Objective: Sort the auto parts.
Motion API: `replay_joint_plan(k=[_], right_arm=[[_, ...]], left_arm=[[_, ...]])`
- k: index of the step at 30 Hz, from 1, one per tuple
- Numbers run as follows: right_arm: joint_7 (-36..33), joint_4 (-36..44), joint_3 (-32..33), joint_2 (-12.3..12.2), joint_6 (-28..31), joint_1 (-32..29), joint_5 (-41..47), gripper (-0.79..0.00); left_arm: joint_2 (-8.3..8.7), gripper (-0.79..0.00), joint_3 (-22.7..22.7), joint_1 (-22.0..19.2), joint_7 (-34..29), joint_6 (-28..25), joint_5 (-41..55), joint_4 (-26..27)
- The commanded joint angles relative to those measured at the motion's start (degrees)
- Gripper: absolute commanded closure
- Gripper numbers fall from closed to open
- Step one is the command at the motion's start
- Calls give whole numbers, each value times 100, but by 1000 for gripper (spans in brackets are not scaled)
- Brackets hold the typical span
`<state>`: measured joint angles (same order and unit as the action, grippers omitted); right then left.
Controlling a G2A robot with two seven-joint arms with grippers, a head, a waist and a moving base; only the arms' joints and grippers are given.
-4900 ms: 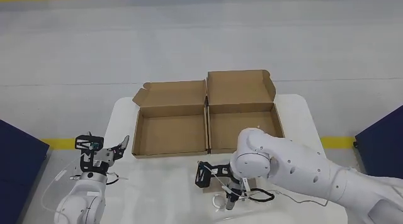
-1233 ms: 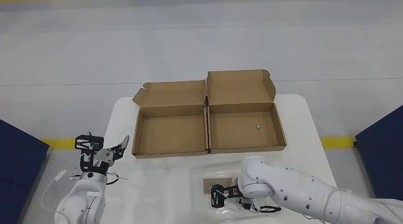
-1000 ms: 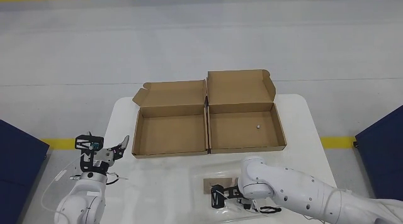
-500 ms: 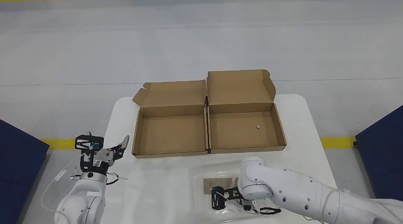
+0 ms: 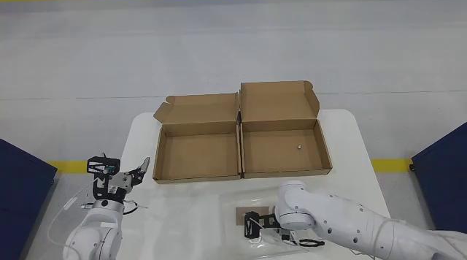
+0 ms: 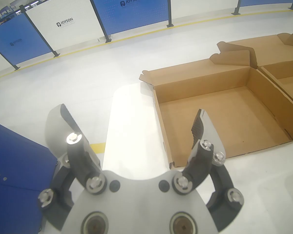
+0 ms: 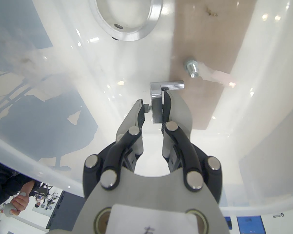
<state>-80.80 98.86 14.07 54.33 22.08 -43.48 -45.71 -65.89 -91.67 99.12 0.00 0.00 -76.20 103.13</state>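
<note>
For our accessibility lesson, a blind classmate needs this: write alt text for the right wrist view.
The right gripper is clamped on a small L-shaped metal bracket over a glossy white surface. Beyond it lie a short bolt on a brown strip and a large metal ring.

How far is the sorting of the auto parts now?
Done: one small part lies in the right box. In hand: the right hand is shut on a metal bracket in the tray. Left: a metal ring and a bolt lie in that tray; the left hand is open.
</note>
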Motion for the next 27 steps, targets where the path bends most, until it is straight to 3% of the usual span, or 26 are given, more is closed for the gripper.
replay_joint_plan(k=[1, 12, 23, 27], right_arm=[[-14, 56, 86, -35, -78, -7, -20, 0], [-241, 480, 704, -384, -210, -186, 121, 0], [-183, 475, 749, -398, -221, -207, 145, 0], [129, 301, 892, -426, -113, -259, 305, 0]], left_arm=[[0, -785, 0, 0, 0, 0, 0, 0], [0, -785, 0, 0, 0, 0, 0, 0], [0, -785, 0, 0, 0, 0, 0, 0], [0, -785, 0, 0, 0, 0, 0, 0]])
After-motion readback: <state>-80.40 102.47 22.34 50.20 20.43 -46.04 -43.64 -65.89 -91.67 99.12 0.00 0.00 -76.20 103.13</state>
